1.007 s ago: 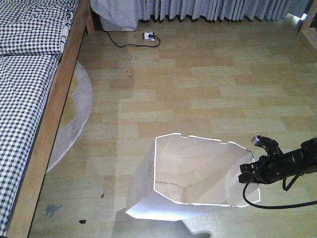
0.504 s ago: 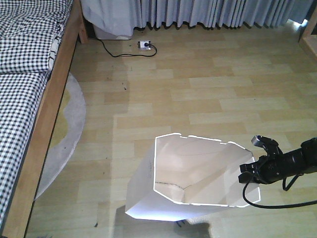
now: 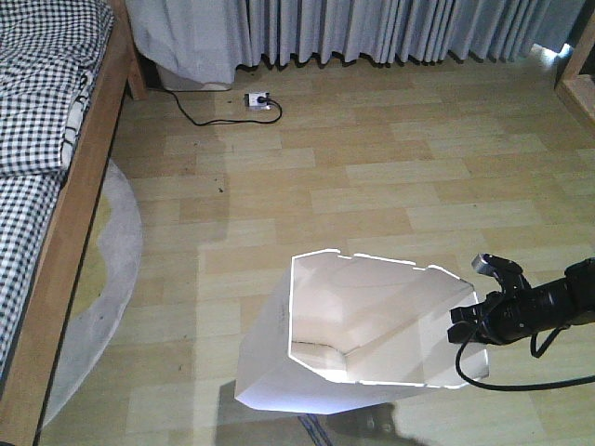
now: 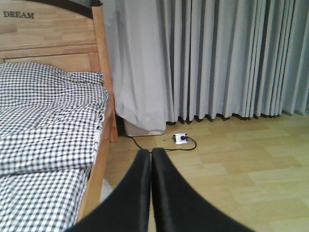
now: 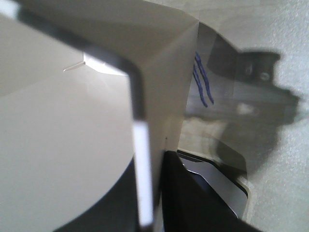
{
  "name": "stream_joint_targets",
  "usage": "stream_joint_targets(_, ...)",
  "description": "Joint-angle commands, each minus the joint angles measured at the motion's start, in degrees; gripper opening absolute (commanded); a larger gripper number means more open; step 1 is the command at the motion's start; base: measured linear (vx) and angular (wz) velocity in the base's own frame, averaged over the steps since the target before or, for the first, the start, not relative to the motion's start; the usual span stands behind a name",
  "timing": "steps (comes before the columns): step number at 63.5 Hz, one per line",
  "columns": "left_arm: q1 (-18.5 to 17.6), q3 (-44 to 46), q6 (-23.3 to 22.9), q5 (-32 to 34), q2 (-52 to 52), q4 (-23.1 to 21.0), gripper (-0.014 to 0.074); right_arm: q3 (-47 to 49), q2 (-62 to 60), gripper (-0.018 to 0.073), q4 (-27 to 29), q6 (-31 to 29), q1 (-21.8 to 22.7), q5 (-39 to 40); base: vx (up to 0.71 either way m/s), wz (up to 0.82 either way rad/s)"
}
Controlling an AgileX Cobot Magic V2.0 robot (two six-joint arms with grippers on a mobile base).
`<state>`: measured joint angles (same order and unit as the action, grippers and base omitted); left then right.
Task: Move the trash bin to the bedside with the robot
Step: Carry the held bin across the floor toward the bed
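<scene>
The white faceted trash bin point(image 3: 372, 307) stands low in the front view, tilted, with its rim open to the camera. My right gripper point(image 3: 469, 327) is shut on the rim at the bin's right side. In the right wrist view its fingers point(image 5: 193, 203) pinch the thin bin wall point(image 5: 72, 145) from both sides. The bed point(image 3: 37, 139), with checked bedding and a wooden frame point(image 3: 70, 242), runs along the left edge, well apart from the bin. My left gripper point(image 4: 151, 154) is shut on nothing and points nearly level towards the bed and the curtains.
A round grey rug point(image 3: 102, 279) lies partly under the bed. A white power strip with a black cable point(image 3: 257, 99) sits on the wooden floor near grey curtains point(image 3: 372, 28). A wooden piece of furniture point(image 3: 578, 84) shows at the right edge.
The bed, the rug and the power strip have slid left and down in the front view. The bin and my right gripper keep the same place in the frame.
</scene>
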<state>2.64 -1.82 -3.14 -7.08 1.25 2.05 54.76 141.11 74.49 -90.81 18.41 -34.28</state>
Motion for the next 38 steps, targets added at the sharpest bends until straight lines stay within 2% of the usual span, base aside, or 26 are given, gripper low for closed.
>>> stream_joint_targets(1,-0.01,1.38,-0.25,4.19,0.31,-0.08,-0.0006,0.40,-4.05,-0.0005,2.46,-0.47,0.20,-14.36,0.27,-0.08)
stream_joint_targets(38,-0.01,1.38,-0.25,4.19,0.31,-0.08,-0.0006,0.40,-4.05,-0.0005,2.46,-0.47,0.20,-14.36,0.27,-0.01)
